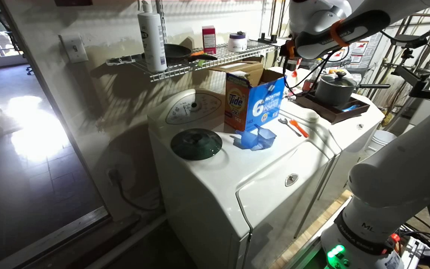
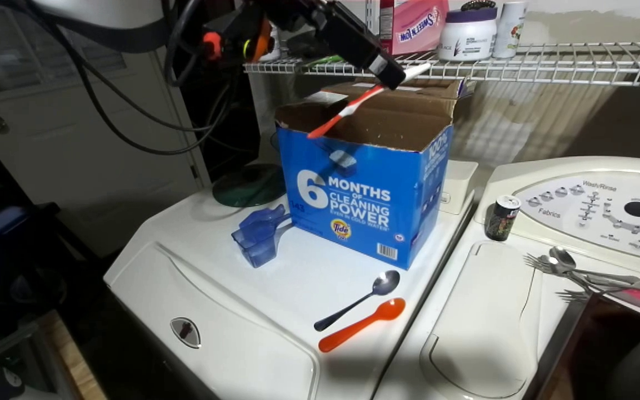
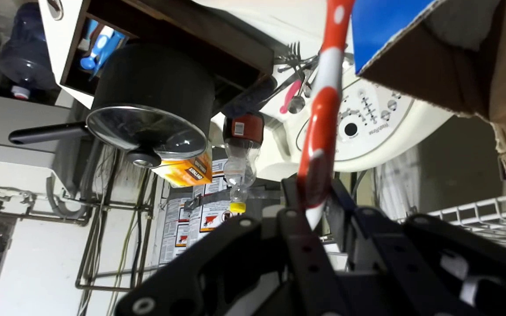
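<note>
White machine top (image 2: pixel 292 291): Tide box (image 2: pixel 361 194) far, dark lid (image 2: pixel 250 184) left, blue scoops (image 2: pixel 259 239) nearer, dark spoon (image 2: pixel 384 283) and orange spoon (image 2: pixel 356 329) near right. Right machine (image 2: pixel 478 316): black can (image 2: pixel 502 218), cutlery (image 2: pixel 564 260), dark tray (image 1: pixel 343 116). Wire shelf (image 1: pixel 222 54), far: pump bottle (image 1: pixel 152 41), frying pan (image 1: pixel 177 52), pink box (image 1: pixel 208 39), white jar (image 1: pixel 237 43).

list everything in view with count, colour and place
stick: 1, red and white, in gripper
appliances: 2, white, side by side
Tide box: 1, blue and orange, on one appliance
scoops: at least 2, blue, by box
loose spoons: 2, orange and dark, by box
green lid: 1, dark green, near box
tray: 1, dark brown, on other appliance
pot: 1, dark grey, in tray
cutlery: several, mostly silver, beside tray
can: 1, black, near cutlery
shelf: 1, white, above appliances
pump bottle: 1, white, on shelf
pan: 1, black, on shelf
pink box: 1, pink, on shelf
jar: 1, white and purple, on shelf
arm: 1, white, above appliances
gripper: 1, black, closed on stick
</note>
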